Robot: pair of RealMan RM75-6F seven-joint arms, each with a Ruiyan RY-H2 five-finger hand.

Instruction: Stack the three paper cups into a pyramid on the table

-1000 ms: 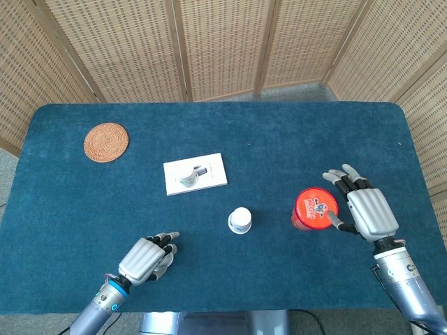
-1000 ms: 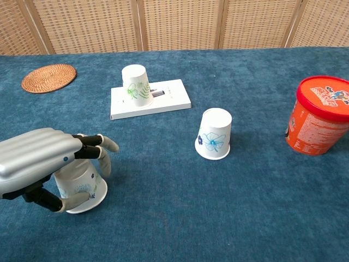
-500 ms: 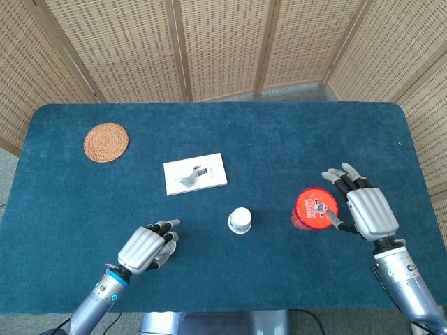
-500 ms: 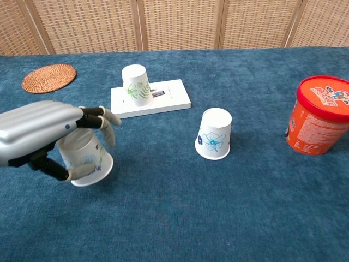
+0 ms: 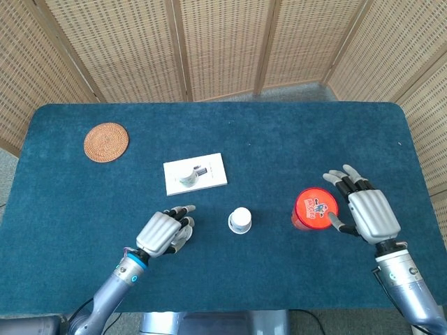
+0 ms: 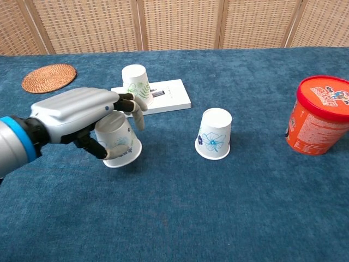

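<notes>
Woven screens stand behind the blue-carpeted surface (image 5: pixel 293 132). My left robot hand (image 6: pixel 82 117) is wrapped around an upside-down paper cup (image 6: pixel 117 143), holding it near the surface's front-left part, with its rim tilted. My right robot hand (image 5: pixel 363 209) hovers with fingers spread and nothing in them, just beside the red-lidded tub (image 5: pixel 316 208).

A second cup (image 6: pixel 214 133) stands upside down near the middle, and a third cup (image 6: pixel 136 84) sits upside down on a white box (image 6: pixel 163 98) further back. A woven coaster (image 5: pixel 106 142) lies far to the left.

I judge the step in hand to be carrying my cup over to the middle cup to start the base row. To do it well I should level the rim before setting down, place it just beside the middle cup with walls nearly touching, and grip lightly so the paper does not crush. The gap must stay narrow enough for a top cup to bridge both.

From above, my hand covers the held cup almost wholly. I cannot tell whether its rim touches the carpet. My right robot hand is out of the chest view.
</notes>
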